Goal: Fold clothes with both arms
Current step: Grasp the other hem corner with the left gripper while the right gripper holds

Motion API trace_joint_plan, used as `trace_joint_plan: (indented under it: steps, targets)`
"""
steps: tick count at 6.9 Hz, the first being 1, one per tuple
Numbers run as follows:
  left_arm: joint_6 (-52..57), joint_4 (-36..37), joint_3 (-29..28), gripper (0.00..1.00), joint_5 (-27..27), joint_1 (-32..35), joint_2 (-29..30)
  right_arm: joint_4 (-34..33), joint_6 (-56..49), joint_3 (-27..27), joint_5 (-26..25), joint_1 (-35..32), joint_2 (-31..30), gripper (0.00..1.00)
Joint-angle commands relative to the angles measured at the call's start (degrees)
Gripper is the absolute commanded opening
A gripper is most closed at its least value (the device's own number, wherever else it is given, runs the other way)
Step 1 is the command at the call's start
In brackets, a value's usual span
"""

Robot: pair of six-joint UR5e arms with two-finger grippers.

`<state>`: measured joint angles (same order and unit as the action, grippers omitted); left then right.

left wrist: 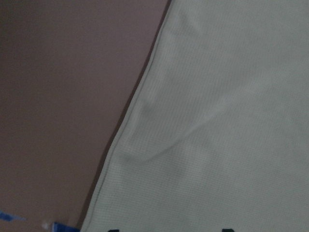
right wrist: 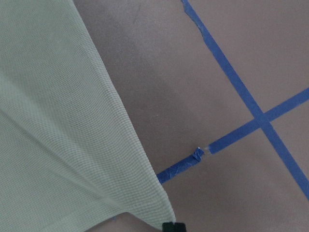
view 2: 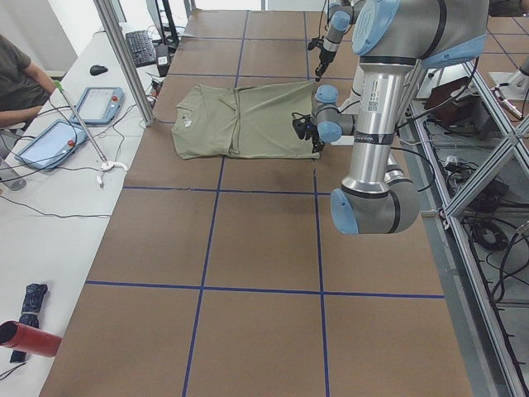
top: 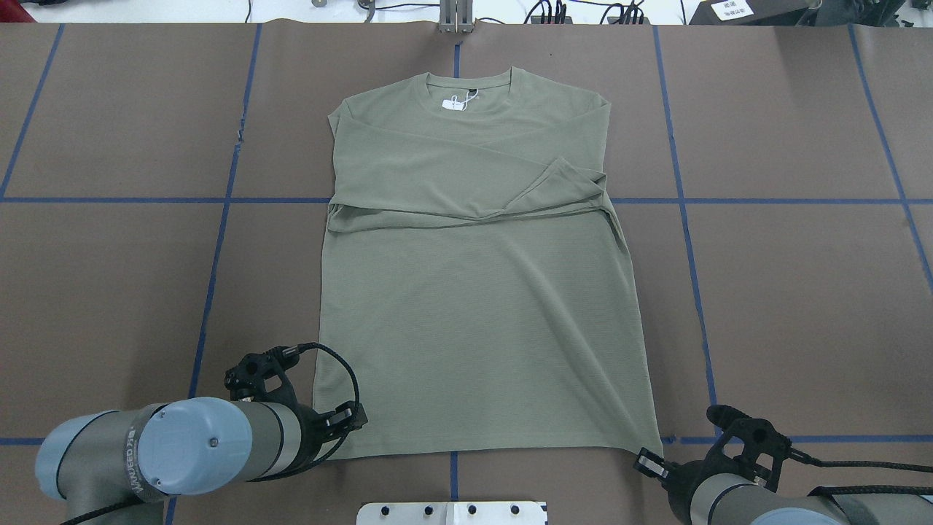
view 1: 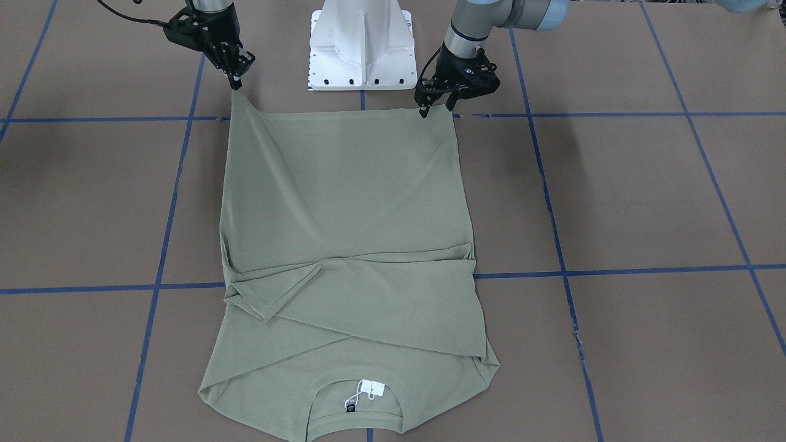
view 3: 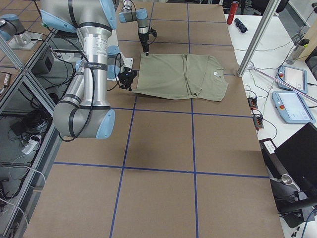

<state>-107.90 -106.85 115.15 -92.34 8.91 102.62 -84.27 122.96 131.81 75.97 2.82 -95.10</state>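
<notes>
The sage-green long-sleeved shirt (view 1: 344, 202) lies flat on the table, collar and white tag (view 1: 371, 388) far from the robot, both sleeves folded across the chest. My right gripper (view 1: 235, 80) is shut on one hem corner and lifts it slightly; the right wrist view shows the pinched corner (right wrist: 161, 220). My left gripper (view 1: 439, 110) sits at the other hem corner with its fingers apart, open over the cloth (left wrist: 217, 145). In the overhead view the shirt (top: 474, 292) has the left gripper (top: 348, 430) and the right gripper (top: 649, 463) at its near corners.
The white pedestal base (view 1: 362, 49) stands just behind the hem between the arms. Blue tape lines (view 1: 614, 270) grid the brown table. In the left exterior view a person (view 2: 16, 74), tablets and cables are at a side desk.
</notes>
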Motion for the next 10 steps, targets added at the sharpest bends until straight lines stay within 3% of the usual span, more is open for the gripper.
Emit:
trace_joint_plan:
  steps: [1, 2, 3, 4, 5, 7, 10]
  targets:
    - [-0.2, 0.2, -0.3, 0.76, 0.9, -1.8, -1.4, 0.0, -0.1, 0.0, 0.0, -0.7, 0.1, 0.00]
    - [-0.2, 0.2, -0.6, 0.76, 0.9, -2.2, -1.4, 0.0, 0.0, 0.0, 0.0, -0.9, 0.1, 0.00]
    - [-0.2, 0.2, -0.6, 0.69, 0.9, -2.2, -1.3, 0.0, -0.1, 0.0, 0.0, -0.9, 0.1, 0.00]
    - [-0.4, 0.2, -0.2, 0.40, 0.9, -2.1, -1.4, 0.0, -0.1, 0.0, 0.0, -0.9, 0.0, 0.00]
    - [-1.2, 0.2, -0.1, 0.00, 0.9, -2.1, -1.5, 0.0, -0.1, 0.0, 0.0, -0.9, 0.0, 0.00]
    - [-1.3, 0.2, 1.3, 0.00, 0.9, -1.8, -1.5, -0.2, -0.1, 0.0, 0.0, -0.8, 0.0, 0.00]
    - [-1.5, 2.1, 14.0, 0.00, 0.5, -2.1, -10.1, -0.5, 0.0, 1.3, 0.1, 0.2, -0.2, 0.00]
